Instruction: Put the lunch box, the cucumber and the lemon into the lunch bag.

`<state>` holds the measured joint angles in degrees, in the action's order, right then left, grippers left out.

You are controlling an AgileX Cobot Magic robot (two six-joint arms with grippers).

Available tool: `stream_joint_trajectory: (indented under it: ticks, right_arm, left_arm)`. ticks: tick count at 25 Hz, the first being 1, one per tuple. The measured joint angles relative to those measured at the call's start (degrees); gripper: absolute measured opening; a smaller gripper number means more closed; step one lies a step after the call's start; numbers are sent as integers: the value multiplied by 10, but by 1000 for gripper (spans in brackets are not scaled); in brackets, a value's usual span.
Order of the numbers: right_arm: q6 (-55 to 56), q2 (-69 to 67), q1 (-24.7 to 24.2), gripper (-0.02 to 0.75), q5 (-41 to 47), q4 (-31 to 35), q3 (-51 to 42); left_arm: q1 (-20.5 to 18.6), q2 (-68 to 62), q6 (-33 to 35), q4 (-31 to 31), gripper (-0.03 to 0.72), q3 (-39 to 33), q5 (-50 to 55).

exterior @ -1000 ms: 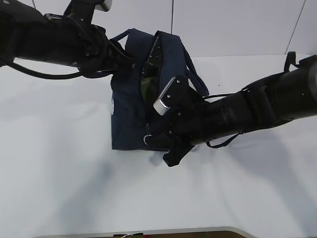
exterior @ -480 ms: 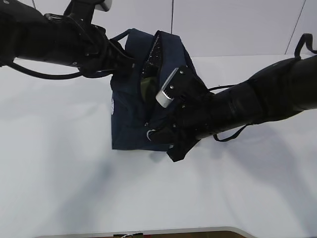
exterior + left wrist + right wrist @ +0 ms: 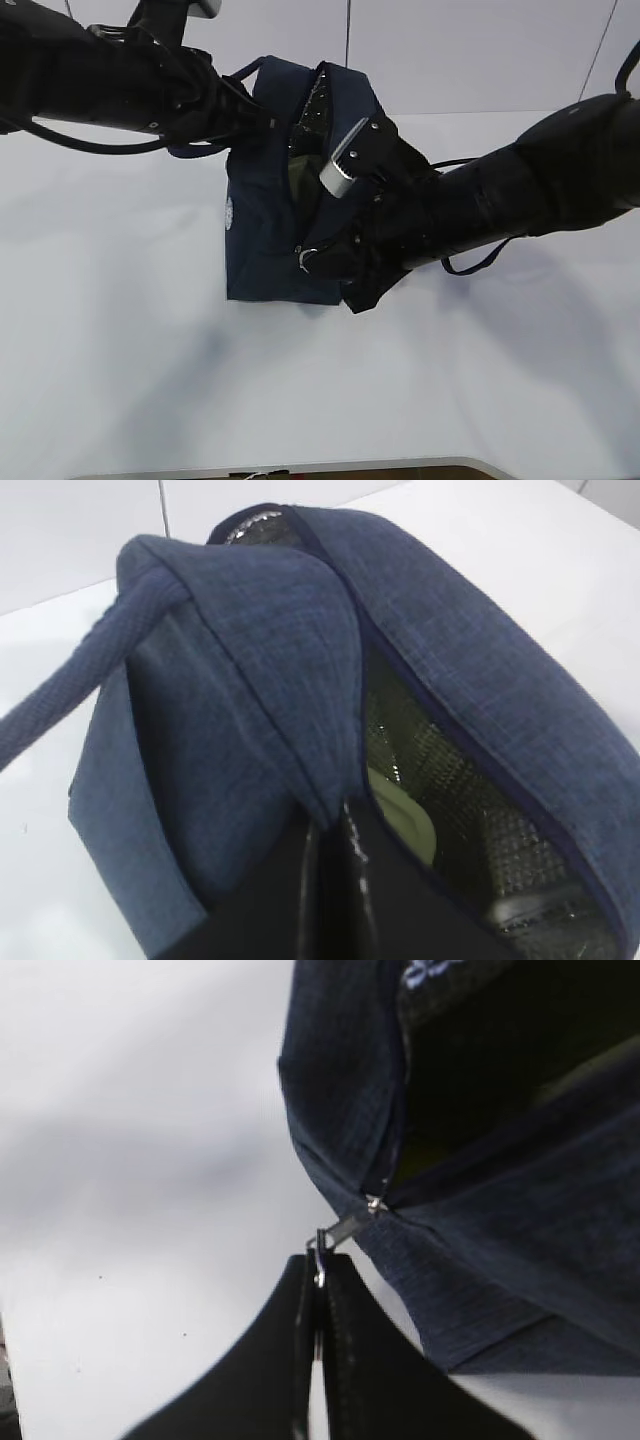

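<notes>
The navy lunch bag (image 3: 262, 235) stands at the middle of the white table. Its top gapes open. The sage-green lid of the lunch box (image 3: 405, 815) shows inside it. The cucumber and the lemon are hidden. My left gripper (image 3: 335, 825) is shut on the bag's top fabric edge (image 3: 330, 780) at the far side. My right gripper (image 3: 318, 1265) is shut on the round metal ring pull (image 3: 320, 1250) of the zipper at the bag's near corner; the ring also shows in the exterior view (image 3: 306, 258).
The white table (image 3: 120, 360) lies around the bag. One loop handle (image 3: 60, 705) drapes off the bag's left side. A white wall stands behind the table.
My right arm has lifted and shifted right with the ring pull, which rose a little up the bag's corner. The left arm has held still.
</notes>
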<state>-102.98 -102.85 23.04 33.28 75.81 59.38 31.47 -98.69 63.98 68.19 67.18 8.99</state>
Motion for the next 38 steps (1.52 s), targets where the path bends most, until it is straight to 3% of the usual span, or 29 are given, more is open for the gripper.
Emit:
stream_joint_trajectory:
  ticks: [10, 13, 17, 20, 26, 31, 38]
  right_arm:
    - [48, 3, 0, 5, 1, -60, 0]
    - [49, 3, 0, 5, 1, -61, 0]
    - [51, 3, 0, 5, 1, -62, 0]
    - [51, 3, 0, 5, 1, -62, 0]
    - [52, 3, 0, 5, 1, -62, 0]
    - [54, 3, 0, 5, 1, -62, 3]
    - [61, 3, 0, 5, 4, -67, 18]
  left_arm:
    - [0, 0, 0, 11, 14, 0, 19]
    - [0, 0, 0, 11, 100, 0, 20]
    - [-2, 15, 0, 11, 291, 0, 30]
    - [-15, 29, 0, 12, 364, 0, 59]
    - [-60, 56, 0, 23, 387, 0, 164]
    - [-95, 84, 38, 21, 390, 0, 227]
    - [-103, 103, 56, -6, 391, -25, 269]
